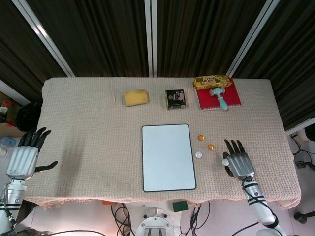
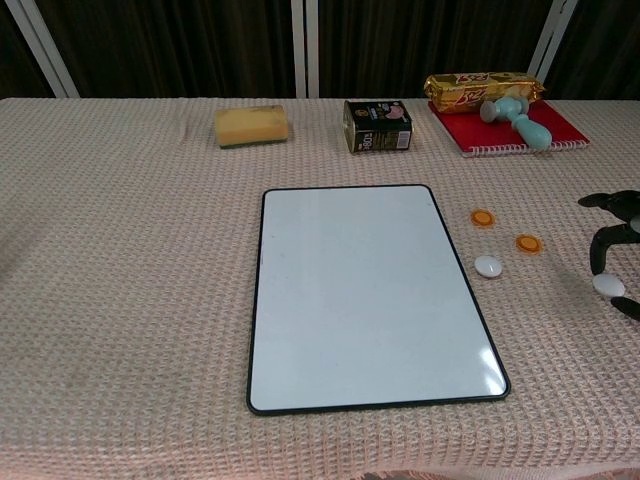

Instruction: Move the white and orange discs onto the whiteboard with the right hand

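The whiteboard lies flat in the middle of the table. Just right of it are two orange discs and a white disc. A second white disc sits further right, between the thumb and a curled finger of my right hand, which pinches it just above the cloth. My left hand hangs open off the table's left edge.
Along the far side stand a yellow sponge, a dark tin, and a red notebook carrying a snack packet and a pale blue toy hammer. A knitted beige cloth covers the table.
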{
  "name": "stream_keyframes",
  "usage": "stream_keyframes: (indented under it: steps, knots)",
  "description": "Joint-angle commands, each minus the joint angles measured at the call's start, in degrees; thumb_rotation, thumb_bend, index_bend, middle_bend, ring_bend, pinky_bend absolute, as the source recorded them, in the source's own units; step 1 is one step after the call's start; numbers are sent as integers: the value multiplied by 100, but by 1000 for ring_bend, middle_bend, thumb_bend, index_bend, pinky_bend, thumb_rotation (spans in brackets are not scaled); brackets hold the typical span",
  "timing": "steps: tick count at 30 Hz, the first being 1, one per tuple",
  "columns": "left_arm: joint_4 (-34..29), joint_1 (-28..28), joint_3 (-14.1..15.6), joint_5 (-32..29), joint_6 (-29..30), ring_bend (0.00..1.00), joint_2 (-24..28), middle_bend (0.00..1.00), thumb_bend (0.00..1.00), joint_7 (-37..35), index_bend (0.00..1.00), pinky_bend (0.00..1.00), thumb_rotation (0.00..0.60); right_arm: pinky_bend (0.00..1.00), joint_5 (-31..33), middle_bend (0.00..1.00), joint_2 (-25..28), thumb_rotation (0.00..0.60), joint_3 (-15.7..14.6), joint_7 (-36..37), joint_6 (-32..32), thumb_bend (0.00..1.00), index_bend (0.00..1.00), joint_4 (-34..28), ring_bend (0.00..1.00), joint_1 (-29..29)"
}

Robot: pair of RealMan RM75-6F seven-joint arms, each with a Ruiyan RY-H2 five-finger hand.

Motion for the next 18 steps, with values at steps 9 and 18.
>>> stream_keyframes:
  steps: [9,18]
  knots:
    - [-18,-17,3,31,-10,0,23,86,39,-16,128,117,509,0,-401,0,-432,600,690,-591,-791,365,555,-326,0,1255]
    - [-19,-46,27,42,-84,0,47,86,40,-63,128,116,510,0,805,0,-1402,600,1211,-1211,-2023,367,558,166,0,2356]
